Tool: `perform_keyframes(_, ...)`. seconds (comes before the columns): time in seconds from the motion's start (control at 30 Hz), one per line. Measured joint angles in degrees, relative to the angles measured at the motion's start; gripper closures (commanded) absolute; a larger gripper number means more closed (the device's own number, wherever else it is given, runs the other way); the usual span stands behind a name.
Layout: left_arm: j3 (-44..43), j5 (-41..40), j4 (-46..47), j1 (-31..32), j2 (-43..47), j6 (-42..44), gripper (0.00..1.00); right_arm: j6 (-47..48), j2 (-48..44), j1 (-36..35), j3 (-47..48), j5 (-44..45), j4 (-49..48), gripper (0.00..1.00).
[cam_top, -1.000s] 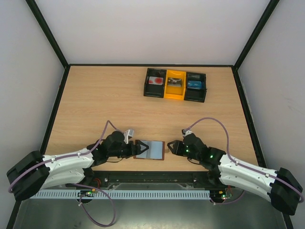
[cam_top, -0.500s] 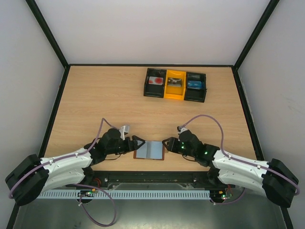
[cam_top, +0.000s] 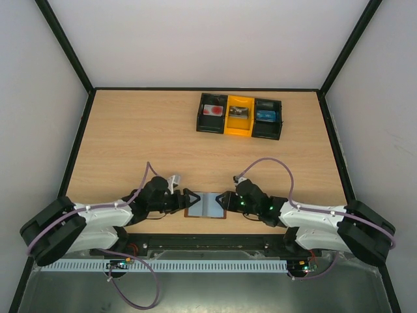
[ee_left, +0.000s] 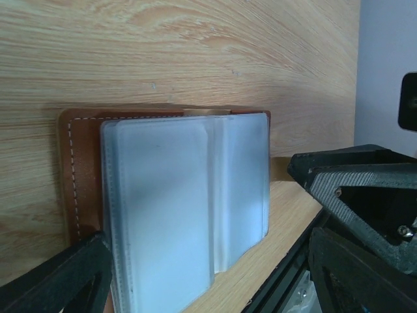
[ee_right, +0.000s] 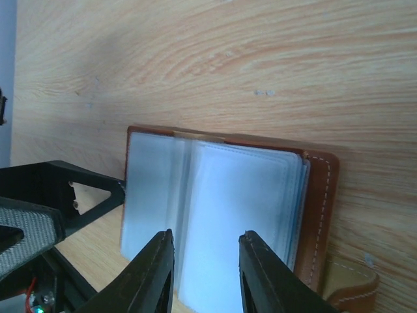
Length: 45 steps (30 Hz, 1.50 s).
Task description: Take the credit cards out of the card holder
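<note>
Two low arms (cam_top: 98, 218) beside card holder (cam_top: 207, 204)

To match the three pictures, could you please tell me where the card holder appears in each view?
Top external: card holder, centre of the table's near edge.
Left wrist: mid-frame, lying open.
Right wrist: lower centre, lying open.
Shared landmark: the centre fold between its pale sleeves.

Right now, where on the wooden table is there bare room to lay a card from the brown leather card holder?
Free: the wood between the brown leather card holder and the black-and-yellow three-compartment tray, and the far-left table beside that tray. Crowded: the near edge, where left gripper and right gripper flank the holder.
</note>
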State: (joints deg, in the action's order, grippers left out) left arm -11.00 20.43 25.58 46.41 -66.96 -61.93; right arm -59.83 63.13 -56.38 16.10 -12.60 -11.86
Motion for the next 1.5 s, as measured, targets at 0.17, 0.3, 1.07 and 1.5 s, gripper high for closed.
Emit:
perform_keyframes(0.17, 0.57, 0.42, 2.89, 0.02, -1.79, -0.22, 0.18, 1.2, 3.74, -0.68, -0.2, -0.07, -0.94, 0.76)
perform_keyframes(0.3, 0.57, 0.61, 4.0, 0.02, -2.51, -0.26, 0.24, 1.66, 5.57, -0.83, -1.18, 0.15, -2.03, 0.78)
perform_keyframes(1.07, 0.11, 1.57, 6.21, 3.43, -2.05, -2.8, 0.76, -0.28, 5.68, -1.4, -6.8, 1.25, -13.11, 0.78)
perform_keyframes(1.5, -1.22, 1.62, 8.02, 5.62, -3.72, -3.21, 0.94, -1.33, 5.14, -1.64, -8.68, 1.29, -16.02, 0.77)
